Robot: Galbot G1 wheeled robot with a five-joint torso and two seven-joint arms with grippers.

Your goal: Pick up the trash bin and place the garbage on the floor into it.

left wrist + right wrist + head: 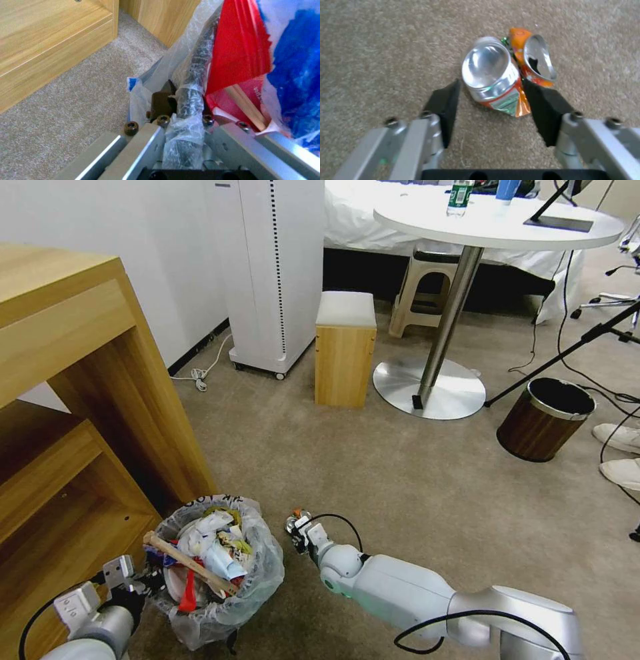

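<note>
Gripping trash bin (217, 573) rim — left gripper (186, 117) | right gripper (491, 100) open around crushed can (501, 75) — seemingly untouched

Even, soft light fills the room, bright on the carpet (400, 473) and the white wall, with faint shadows and a mild sheen on the round tabletop (493, 220); straight lines bow toward the edges of the head view. Just ahead of the right hand (490, 100), the crushed can (500, 75) catches glare and looks soft, and the carpet beyond it blurs. Close against the left hand (185, 110), plastic and red wrapper (240, 50) are smeared and out of focus.
</note>
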